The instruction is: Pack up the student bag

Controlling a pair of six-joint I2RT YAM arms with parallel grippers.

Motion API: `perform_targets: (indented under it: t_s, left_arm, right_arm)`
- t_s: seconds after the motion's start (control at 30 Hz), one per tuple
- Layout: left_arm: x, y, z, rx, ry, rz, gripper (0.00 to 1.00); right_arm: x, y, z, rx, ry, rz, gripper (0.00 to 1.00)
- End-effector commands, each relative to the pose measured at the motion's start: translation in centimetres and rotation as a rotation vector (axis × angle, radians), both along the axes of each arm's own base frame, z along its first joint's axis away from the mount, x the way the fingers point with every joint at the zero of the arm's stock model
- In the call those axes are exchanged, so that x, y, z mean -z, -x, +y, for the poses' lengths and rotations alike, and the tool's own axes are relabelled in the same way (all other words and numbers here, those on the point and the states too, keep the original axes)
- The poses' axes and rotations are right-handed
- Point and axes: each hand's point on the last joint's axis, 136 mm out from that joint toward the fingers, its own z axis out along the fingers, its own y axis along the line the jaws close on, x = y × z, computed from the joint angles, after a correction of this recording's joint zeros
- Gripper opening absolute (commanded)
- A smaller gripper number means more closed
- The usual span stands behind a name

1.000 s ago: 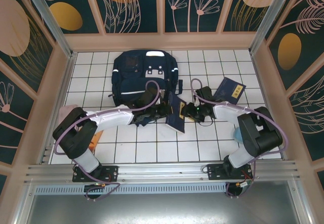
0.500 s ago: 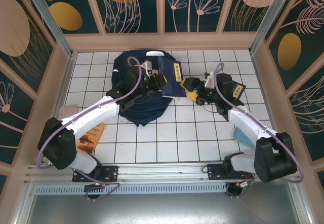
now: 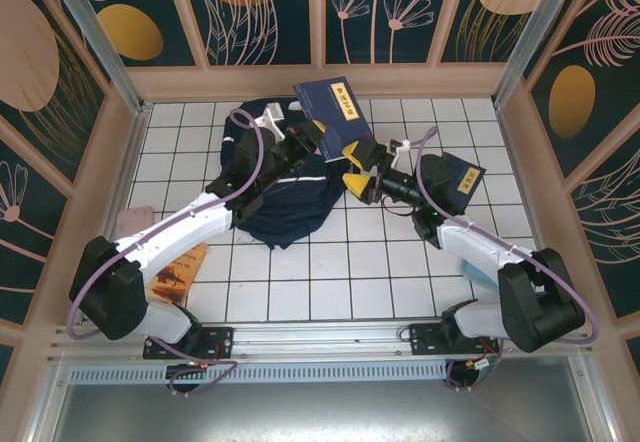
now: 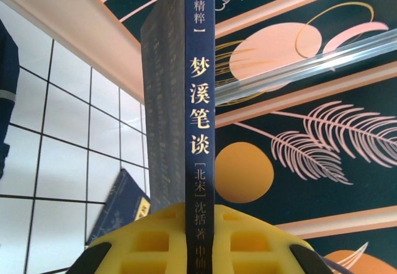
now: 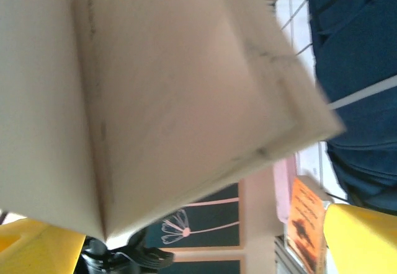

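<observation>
- Where the white-tiled table (image 3: pixel 300 282) runs closest to the arm bases, one orange-covered book (image 3: pixel 175 274) lies flat at the left, beside the left arm's shoulder joint.
- Just past it, at the left wall: one pink item (image 3: pixel 130 222), too small to identify.
- Right side, similar depth: one pale-blue item (image 3: pixel 480 267), mostly hidden by the right arm.
- Mid-table, left of centre: the student bag (image 3: pixel 285 207), count one, the sole container.
  - It sits slumped and crumpled on the tiles, with the left forearm crossing over it.
  - Its opening is not visible, so I cannot tell what is inside.
- Just right of the bag: right gripper (image 3: pixel 358 167), yellow fingers spread wide, clamping nothing. Its wrist camera looks into a book's page edges close in front, with a fingertip clear at each side.
- Above the bag's far right side: left gripper (image 4: pixel 198 240), yellow pads closed tight on the spine end of a navy book (image 3: pixel 330 110). That book is held on edge, off the table, and its spine with gold characters faces the wrist camera.
- Further right: second navy book (image 3: pixel 465 180), flat on the tiles, with the right arm crossing its near edge, well apart from the bag.
- Count: two navy books (one held, one flat), one orange book, one bag. All three books are outside the bag.
</observation>
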Motion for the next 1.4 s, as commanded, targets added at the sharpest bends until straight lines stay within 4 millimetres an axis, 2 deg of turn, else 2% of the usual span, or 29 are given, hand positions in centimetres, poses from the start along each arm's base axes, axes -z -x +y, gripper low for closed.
perform_targets:
  t_s: [0.0, 0.17, 0.33, 0.4, 0.67, 0.8, 0.97, 1.2, 1.27, 1.3, 1.37]
  left_arm:
    - [-3.2, 0.3, 0.8, -0.025, 0.149, -0.053, 0.06]
    - [-2.3, 0.3, 1.5, -0.059, 0.179, -0.019, 0.05]
    - [-1.6, 0.2, 1.8, -0.078, 0.185, -0.003, 0.05]
    - [-0.4, 0.3, 2.0, -0.08, 0.176, 0.015, 0.05]
    - [0.0, 0.3, 1.5, -0.057, 0.177, 0.027, 0.06]
    - [0.3, 0.5, 1.6, -0.061, 0.169, 0.039, 0.1]
    - [0.9, 0.8, 1.1, -0.025, 0.152, 0.048, 0.13]
    - [1.7, 1.2, 1.0, -0.01, 0.174, 0.071, 0.13]
    - [1.9, 1.1, 1.4, -0.031, 0.176, 0.072, 0.13]
    - [1.9, 1.0, 1.6, -0.041, 0.166, 0.071, 0.15]
    - [2.3, 0.8, 1.8, -0.056, 0.12, 0.078, 0.26]
  right_arm:
    - [-3.8, -0.7, -0.6, 0.066, -0.112, -0.103, 0.98]
    - [-5.2, -1.2, -1.3, 0.13, -0.183, -0.159, 0.86]
    - [-5.8, -1.7, -2.0, 0.181, -0.214, -0.176, 0.71]
    - [-5.8, -1.9, -1.9, 0.185, -0.206, -0.176, 0.66]
    - [-5.1, -3.0, -1.7, 0.25, -0.157, -0.163, 0.49]
    - [-4.3, -3.8, -2.1, 0.335, -0.051, -0.175, 0.39]
    - [-3.6, -4.4, -2.1, 0.357, -0.011, -0.164, 0.32]
    - [-3.5, -4.8, -0.8, 0.291, -0.042, -0.16, 0.33]
    - [-3.6, -4.9, -0.5, 0.278, -0.05, -0.161, 0.29]
    - [-3.6, -4.9, -0.4, 0.276, -0.05, -0.161, 0.27]
    - [-3.3, -4.9, -0.7, 0.286, -0.03, -0.16, 0.2]
